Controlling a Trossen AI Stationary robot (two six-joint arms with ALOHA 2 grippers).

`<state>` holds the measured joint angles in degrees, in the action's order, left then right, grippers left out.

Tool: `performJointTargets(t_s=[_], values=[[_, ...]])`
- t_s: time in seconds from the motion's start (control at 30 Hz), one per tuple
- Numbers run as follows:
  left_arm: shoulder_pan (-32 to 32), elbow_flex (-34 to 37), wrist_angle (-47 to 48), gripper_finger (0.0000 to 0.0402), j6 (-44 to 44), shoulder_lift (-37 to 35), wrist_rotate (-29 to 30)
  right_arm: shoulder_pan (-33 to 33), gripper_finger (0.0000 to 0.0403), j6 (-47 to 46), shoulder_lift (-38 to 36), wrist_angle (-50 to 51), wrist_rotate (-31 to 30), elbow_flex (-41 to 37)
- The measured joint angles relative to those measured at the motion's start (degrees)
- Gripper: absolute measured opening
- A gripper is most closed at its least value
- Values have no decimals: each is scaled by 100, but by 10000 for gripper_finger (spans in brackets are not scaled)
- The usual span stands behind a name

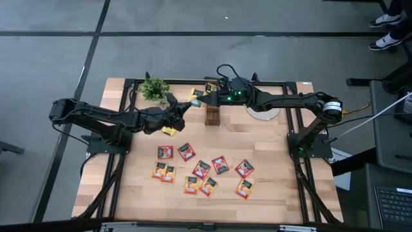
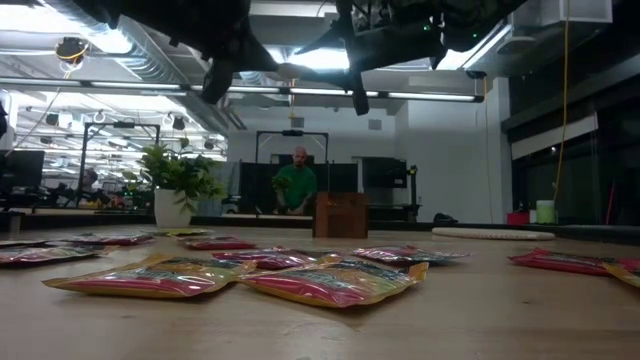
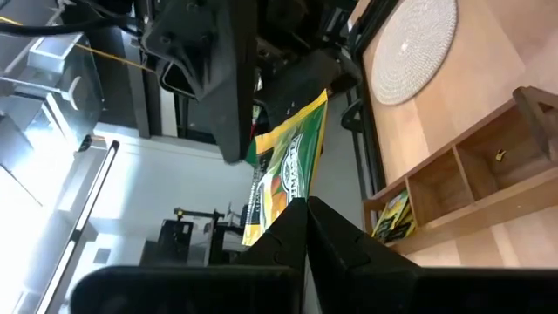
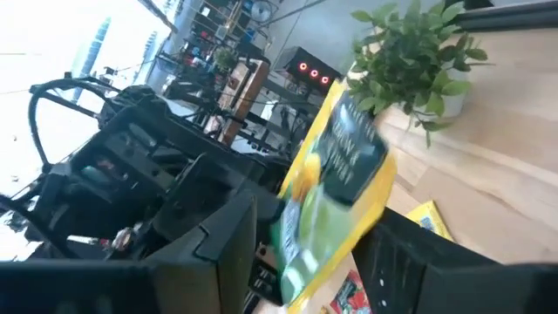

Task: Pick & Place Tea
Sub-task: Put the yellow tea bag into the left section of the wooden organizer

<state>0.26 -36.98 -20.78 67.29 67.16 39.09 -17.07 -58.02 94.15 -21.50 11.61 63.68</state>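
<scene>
High view: pale wooden plank worktop (image 1: 270,161) in a black metal frame. The left hand (image 1: 187,103) and right hand (image 1: 205,98) meet above the far edge near its middle, with a flat yellow-and-green foil tea sachet (image 1: 196,96) between them. A cluster of glossy red and orange square sachets (image 1: 201,170) lies flat in the near half of the worktop. One yellow sachet (image 1: 169,131) lies apart, beside the left arm. A small dark wooden compartment box (image 1: 212,116) stands just near of the hands. A leafy green potted plant (image 1: 154,89) sits toward the far left corner; a round pale woven mat (image 1: 264,112) lies partly under the right arm, by the far edge.

Low view: sachets look thin, crinkled and shiny, lying flat. Box upright behind them. Both hands hang dark above; their fingers cannot be made out here. A person in a green top (image 2: 296,183) stands in the room beyond.

Left wrist view: left hand (image 3: 305,228) pinched shut on one narrow end of the yellow-and-green sachet (image 3: 283,170). The sachet's long axis runs straight away from the fingertips, toward the right hand. Box has open square compartments, one holding a yellow sachet (image 3: 394,216). The mat shows a coiled, ribbed weave.

Right wrist view: right hand (image 4: 305,235) with jaws part open, one on each side of the sachet (image 4: 336,187); contact cannot be told. The sachet stands on edge, tilted, slightly bowed.
</scene>
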Motion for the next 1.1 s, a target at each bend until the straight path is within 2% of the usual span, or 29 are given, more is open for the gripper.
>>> performJointTargets(t_s=[0.17,0.3,0.43,0.6,0.7,0.87,1.0,1.1], values=[[124,-2,-3,3,2,-2,81,9,174,-2,0,4,92,0],[178,-2,-3,2,0,-2,35,9,152,23,0,33,99,0],[180,-2,-14,4,0,-2,-10,9,104,106,0,35,99,0],[180,-2,-33,2,-2,-2,-79,9,14,169,0,36,76,0],[176,-2,-141,8,-171,-2,-55,9,13,276,0,47,65,0],[198,-2,-503,22,-1060,-159,-291,9,5,426,-4,82,202,4],[243,-2,-479,43,-1395,-454,-561,8,4,465,-10,98,336,15],[251,-12,-569,64,-1538,-724,-554,2,4,608,-8,288,374,3]])
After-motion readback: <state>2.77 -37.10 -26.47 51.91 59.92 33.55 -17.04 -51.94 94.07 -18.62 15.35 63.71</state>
